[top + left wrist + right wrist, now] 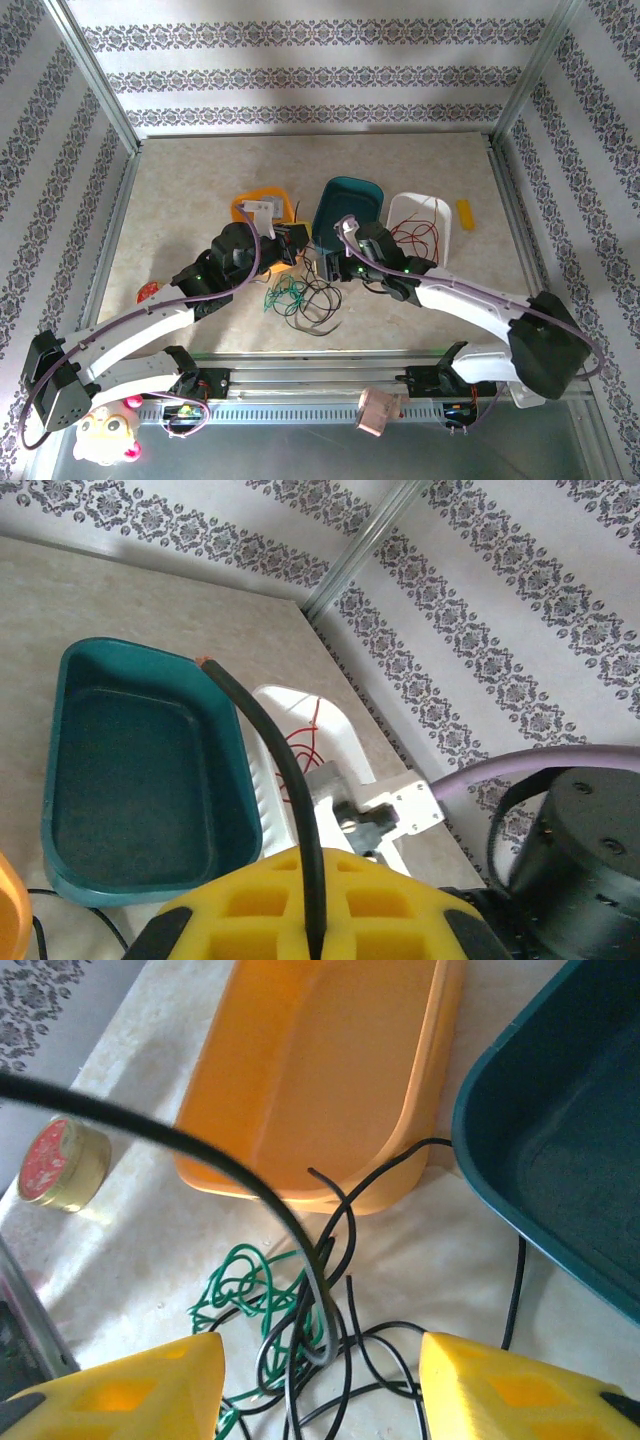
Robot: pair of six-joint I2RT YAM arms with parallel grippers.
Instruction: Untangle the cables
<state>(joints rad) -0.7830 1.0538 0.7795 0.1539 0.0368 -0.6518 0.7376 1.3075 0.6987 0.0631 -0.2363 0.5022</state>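
On the counter (pixel 200 180), below the orange tray (pixel 262 203) and teal tray (pixel 345 205), the cables (pixel 300 298) are lying knotted mid-frame. We're judging one strand mid-pull: left gripper (pixel 315 880) is clamping a black cable (pixel 275 750), right gripper (pixel 320 1345) is gaping over the knot, needing a second strand.

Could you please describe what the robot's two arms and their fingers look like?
Both the left arm and right arm have white links, black joints with small green lights, and a lilac cable looped alongside. The fingers are bright yellow blocks with square recesses.
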